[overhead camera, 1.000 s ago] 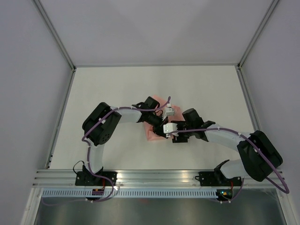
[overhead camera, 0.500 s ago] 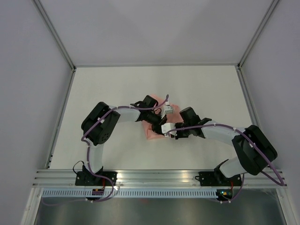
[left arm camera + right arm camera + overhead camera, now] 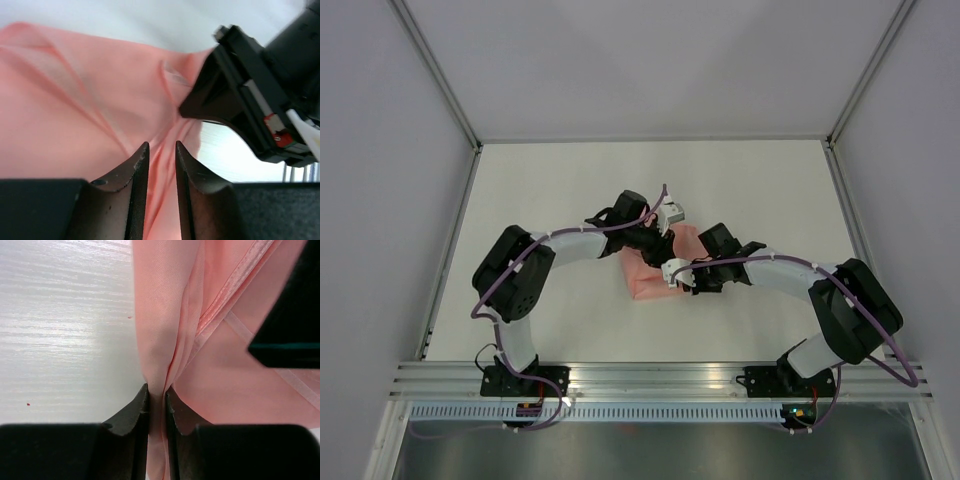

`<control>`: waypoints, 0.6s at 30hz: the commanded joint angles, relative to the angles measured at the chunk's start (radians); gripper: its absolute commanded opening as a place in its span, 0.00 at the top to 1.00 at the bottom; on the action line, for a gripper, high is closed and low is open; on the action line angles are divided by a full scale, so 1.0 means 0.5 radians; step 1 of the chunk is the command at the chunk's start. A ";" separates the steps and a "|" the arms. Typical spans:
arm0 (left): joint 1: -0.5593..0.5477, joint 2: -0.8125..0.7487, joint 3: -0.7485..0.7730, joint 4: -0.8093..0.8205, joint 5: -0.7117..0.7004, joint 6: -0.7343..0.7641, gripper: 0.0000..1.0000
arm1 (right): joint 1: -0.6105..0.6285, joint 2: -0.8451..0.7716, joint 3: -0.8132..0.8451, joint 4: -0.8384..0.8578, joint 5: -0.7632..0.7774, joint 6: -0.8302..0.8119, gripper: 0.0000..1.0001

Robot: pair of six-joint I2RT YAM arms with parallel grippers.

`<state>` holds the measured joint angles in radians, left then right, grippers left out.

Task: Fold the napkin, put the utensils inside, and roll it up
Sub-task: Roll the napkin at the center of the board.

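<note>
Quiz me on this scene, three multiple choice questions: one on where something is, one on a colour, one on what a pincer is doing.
1. Where does the napkin lie?
A. middle of the table
B. far left corner
C. on the metal rail

2. What colour is it?
A. blue
B. salmon pink
C. green

3. The right pincer is:
A. open over bare table
B. shut on a napkin fold
C. holding a fork

Answers: 1 A, the top view shows it at the table's centre; 2 B, it is pink in every view; 3 B, the right wrist view shows cloth pinched in it.
</note>
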<state>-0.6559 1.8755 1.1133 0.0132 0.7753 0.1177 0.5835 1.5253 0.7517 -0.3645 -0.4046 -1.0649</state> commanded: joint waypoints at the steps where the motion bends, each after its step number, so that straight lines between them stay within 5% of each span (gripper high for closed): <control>1: 0.051 -0.186 -0.015 0.014 -0.332 -0.198 0.68 | 0.005 0.036 0.012 -0.161 -0.004 0.050 0.91; 10: 0.109 -0.591 -0.275 -0.357 -0.976 -0.554 0.84 | 0.005 0.076 0.006 -0.103 0.039 0.089 0.91; 18: 0.118 -0.567 -0.466 -0.382 -0.986 -0.662 0.86 | 0.057 0.085 0.046 -0.072 0.079 0.145 0.91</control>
<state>-0.5995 1.5593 0.8909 -0.1513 0.3176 -0.1455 0.5930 1.5364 0.7654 -0.3698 -0.3920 -1.0214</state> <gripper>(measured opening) 0.144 0.207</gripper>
